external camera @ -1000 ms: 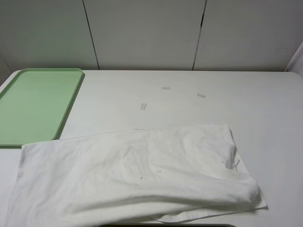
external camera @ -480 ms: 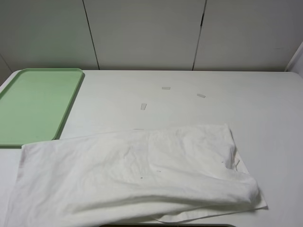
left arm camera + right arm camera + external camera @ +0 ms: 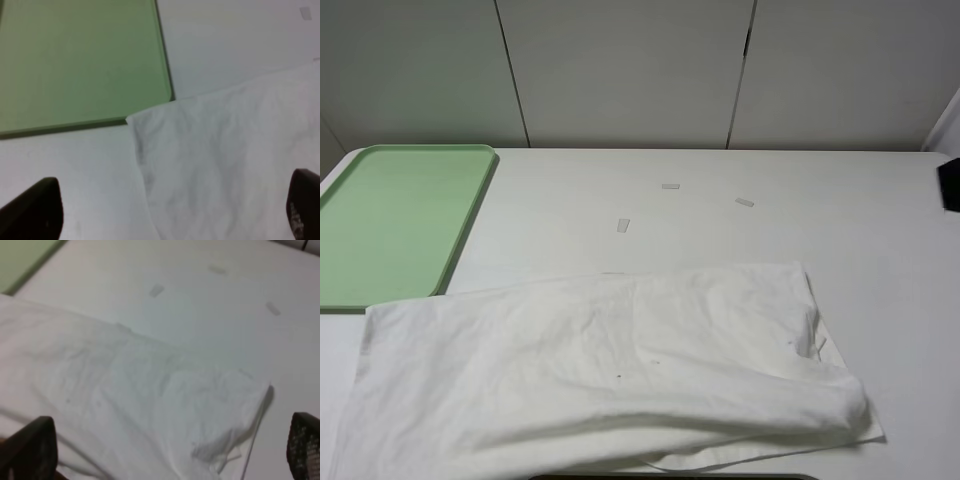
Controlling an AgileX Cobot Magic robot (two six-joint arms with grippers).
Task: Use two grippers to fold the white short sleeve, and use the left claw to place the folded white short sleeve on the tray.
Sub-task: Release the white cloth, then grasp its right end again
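Exterior high shows me one white short sleeve (image 3: 610, 370), spread wrinkled at 6 o'clock on the surface (image 3: 880, 230). Its 9 o'clock corner lies right at the near rim of the single green tray (image 3: 390, 220) at 10 o'clock. I count three tape strips (image 3: 623, 225) near 12 o'clock. Of my two tools, the left tool (image 3: 167, 220) is out of view and the right tool (image 3: 165, 455) just shows at the right edge, both with fingers wide apart, gripping nothing.

white short sleeve (image 3: 610, 370): 1 | tray (image 3: 390, 225): 1 | tape strips (image 3: 670, 186) (image 3: 745, 202) (image 3: 623, 225): 3 clear ones, upper middle of frame | bench (image 3: 890, 250): 1 | grippers: 2, left gripper (image 3: 172, 200), right gripper (image 3: 172, 440)
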